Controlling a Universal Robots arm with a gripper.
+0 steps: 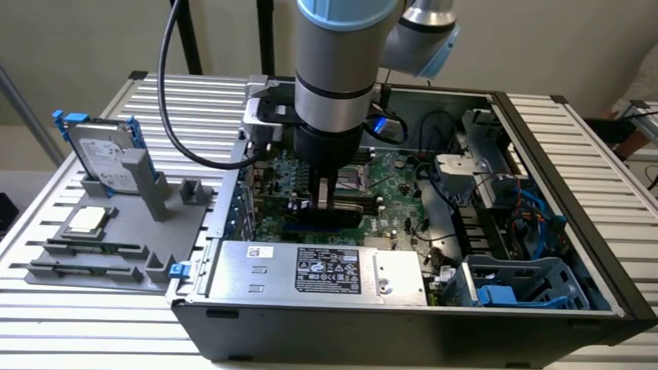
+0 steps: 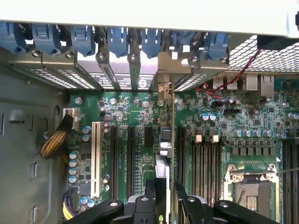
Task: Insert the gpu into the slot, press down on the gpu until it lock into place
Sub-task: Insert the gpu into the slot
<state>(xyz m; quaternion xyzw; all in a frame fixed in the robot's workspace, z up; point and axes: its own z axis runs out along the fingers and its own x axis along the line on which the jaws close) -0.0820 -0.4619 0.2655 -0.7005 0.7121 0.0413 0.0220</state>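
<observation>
Wrist view: gripper (image 2: 164, 193) straddles the gpu (image 2: 163, 154), seen edge-on and upright between the two fingers (image 2: 148, 189), its bracket end up at the rear slot covers (image 2: 117, 70). Jaws stand part open, pads either side of the card; contact not discernible. Exterior view: gripper (image 1: 331, 206) is down inside the case (image 1: 411, 324) over the motherboard (image 1: 401, 208), gpu (image 1: 350, 210) beneath it, sitting at the blue slot (image 1: 323, 229).

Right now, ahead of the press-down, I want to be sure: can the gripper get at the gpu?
Probably yes. The gpu stands on edge on the board, directly below the gripper, with the part-open jaws either side of it and nothing between.
</observation>
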